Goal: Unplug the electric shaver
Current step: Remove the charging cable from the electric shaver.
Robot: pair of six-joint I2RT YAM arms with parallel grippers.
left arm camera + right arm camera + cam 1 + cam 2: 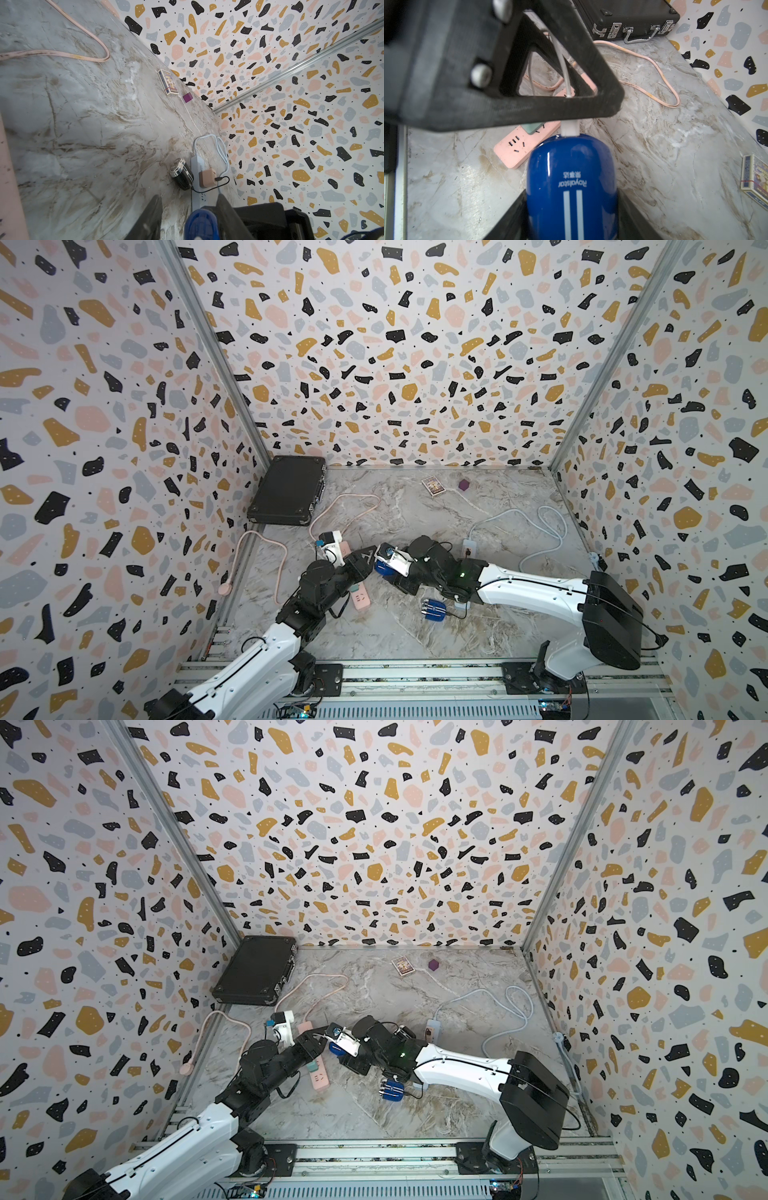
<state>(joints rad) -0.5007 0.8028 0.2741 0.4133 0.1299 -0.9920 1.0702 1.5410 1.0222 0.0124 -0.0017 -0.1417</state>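
Right pincer clamps the glossy blue oval shaver as an anchor; left pincer, apart, frames its white plug.

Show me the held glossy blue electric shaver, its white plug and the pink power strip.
glossy blue electric shaver [571, 176]: right wrist view, printed body.
white plug [570, 127]: right wrist view, its housing.
pink power strip [517, 147]: right wrist view, socket face.

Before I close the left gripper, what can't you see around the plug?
- Whether the left gripper touches the white plug: right wrist view, its finger crosses the cable; left wrist view, bottom edge cuts the plug off.
- Both top views: plug unseen; right wrist camera overhangs blue shaver.
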